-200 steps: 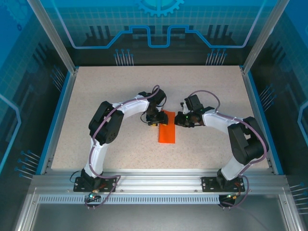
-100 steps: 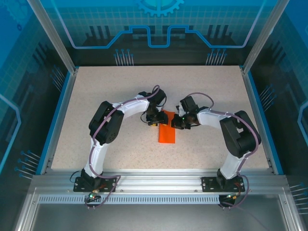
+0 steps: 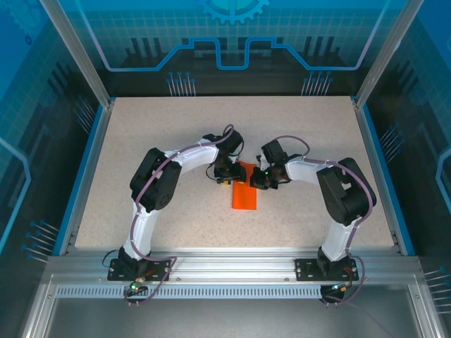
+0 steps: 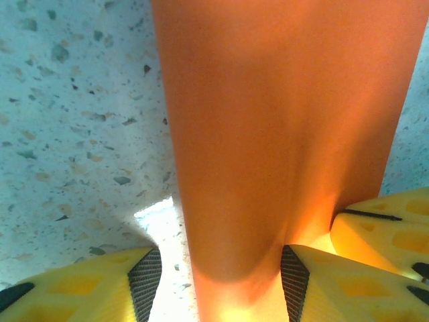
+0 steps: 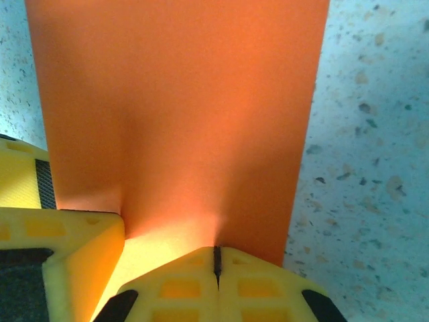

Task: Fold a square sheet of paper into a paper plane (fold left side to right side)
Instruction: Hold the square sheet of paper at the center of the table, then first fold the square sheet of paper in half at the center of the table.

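Your square sheet of paper (image 3: pixel 245 197) lies near the middle of the speckled table (image 3: pixel 176 127), folded into a narrow orange strip running away from the arm bases. Both arms meet around the middle of its length. Your left gripper (image 3: pixel 225 176) is released: in its wrist view the fingers (image 4: pixel 87 285) straddle the strip's left edge, one pad over the paper and the other standing clear with bare table between. Your right gripper (image 5: pixel 216 258) is clenched, its tips pressed together on the paper about halfway along its length, just beside the left gripper's fingers.
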`<action>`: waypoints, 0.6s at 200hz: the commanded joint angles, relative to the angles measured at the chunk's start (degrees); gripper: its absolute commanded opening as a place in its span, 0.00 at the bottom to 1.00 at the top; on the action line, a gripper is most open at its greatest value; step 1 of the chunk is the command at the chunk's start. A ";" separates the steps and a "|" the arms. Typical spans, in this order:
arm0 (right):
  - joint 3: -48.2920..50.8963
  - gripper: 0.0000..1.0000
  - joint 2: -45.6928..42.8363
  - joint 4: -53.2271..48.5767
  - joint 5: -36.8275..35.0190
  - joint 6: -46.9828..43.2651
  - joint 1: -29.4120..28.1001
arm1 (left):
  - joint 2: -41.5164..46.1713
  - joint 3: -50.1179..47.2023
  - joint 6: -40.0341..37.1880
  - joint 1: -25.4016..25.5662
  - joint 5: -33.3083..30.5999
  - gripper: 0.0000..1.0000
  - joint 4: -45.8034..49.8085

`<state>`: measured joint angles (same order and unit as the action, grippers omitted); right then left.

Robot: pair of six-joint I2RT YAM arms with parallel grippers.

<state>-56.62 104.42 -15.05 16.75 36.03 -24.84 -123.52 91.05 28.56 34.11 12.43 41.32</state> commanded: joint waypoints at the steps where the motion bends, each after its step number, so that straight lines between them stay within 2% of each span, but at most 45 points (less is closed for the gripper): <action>1: -0.24 0.02 2.46 -5.26 -2.12 0.09 -0.81 | -1.07 -2.55 -0.28 0.51 -0.27 0.56 -2.56; 83: -0.32 0.02 3.63 -7.44 -3.79 -0.35 -0.82 | 15.94 -10.58 0.39 -3.50 -2.23 0.64 -8.17; 105: -0.42 0.01 3.60 -7.75 -3.73 -0.61 -0.76 | 19.20 -14.10 2.13 -4.58 0.01 0.62 -12.08; 120: -0.42 0.02 3.69 -7.75 -3.77 -0.70 -0.81 | 21.08 -16.34 2.63 -4.94 3.05 0.57 -16.00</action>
<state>-57.87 105.14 -17.04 16.53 35.99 -24.84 -105.84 78.48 29.17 29.85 11.51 31.46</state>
